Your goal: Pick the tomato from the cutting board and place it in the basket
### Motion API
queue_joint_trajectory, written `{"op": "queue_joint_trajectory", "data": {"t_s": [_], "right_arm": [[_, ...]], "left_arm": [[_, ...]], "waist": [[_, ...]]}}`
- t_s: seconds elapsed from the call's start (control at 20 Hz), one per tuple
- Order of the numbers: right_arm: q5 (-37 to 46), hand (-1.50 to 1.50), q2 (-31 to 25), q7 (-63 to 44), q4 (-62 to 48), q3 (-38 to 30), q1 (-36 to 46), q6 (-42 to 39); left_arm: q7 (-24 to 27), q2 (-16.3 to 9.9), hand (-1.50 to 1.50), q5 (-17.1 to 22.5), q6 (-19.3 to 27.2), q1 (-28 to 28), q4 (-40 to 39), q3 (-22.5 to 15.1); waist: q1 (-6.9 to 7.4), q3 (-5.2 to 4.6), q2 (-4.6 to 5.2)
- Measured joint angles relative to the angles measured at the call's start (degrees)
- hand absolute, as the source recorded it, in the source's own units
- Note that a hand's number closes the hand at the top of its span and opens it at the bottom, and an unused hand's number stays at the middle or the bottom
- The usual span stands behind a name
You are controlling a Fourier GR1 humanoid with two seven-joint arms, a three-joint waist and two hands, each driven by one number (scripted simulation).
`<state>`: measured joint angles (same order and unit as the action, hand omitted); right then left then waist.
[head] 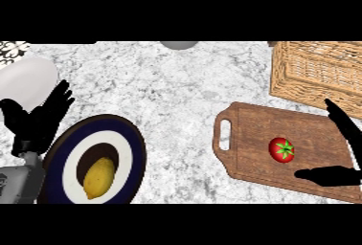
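A red tomato (pixel 281 149) with a green stem lies on the wooden cutting board (pixel 254 129) at the right. My right hand (pixel 346 139) is open over the board's right end, fingers stretched behind the tomato and thumb in front of it, a short gap away from it. The wicker basket (pixel 314 72) stands just behind the board at the upper right. At the left edge my left hand (pixel 39 119) rests open, fingers up, beside the plate.
A dark blue and white plate (pixel 130 153) at the lower left holds a yellow lemon (pixel 99 178). A white rounded object (pixel 25 79) sits at the far left, and a grey round object (pixel 178 44) at the counter's back edge.
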<state>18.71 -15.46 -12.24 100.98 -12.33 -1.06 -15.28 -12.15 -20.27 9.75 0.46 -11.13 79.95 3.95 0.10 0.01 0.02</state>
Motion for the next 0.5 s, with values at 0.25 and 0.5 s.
{"op": "queue_joint_trajectory", "data": {"t_s": [0.25, 0.5], "right_arm": [[2.3, -1.5, 0.0, 0.3, -3.4, 1.0, 1.9, -0.4], [2.8, -1.5, 0.8, 3.2, -3.8, 0.7, 0.1, -0.4]], "left_arm": [[0.5, 0.8, 0.0, -1.3, -1.0, -0.5, -1.4, 1.3], [1.2, 1.9, 0.0, -2.8, -1.9, 0.1, -1.3, 2.5]], "waist": [[-0.09, -0.01, -0.01], [-0.17, -0.01, -0.03]]}}
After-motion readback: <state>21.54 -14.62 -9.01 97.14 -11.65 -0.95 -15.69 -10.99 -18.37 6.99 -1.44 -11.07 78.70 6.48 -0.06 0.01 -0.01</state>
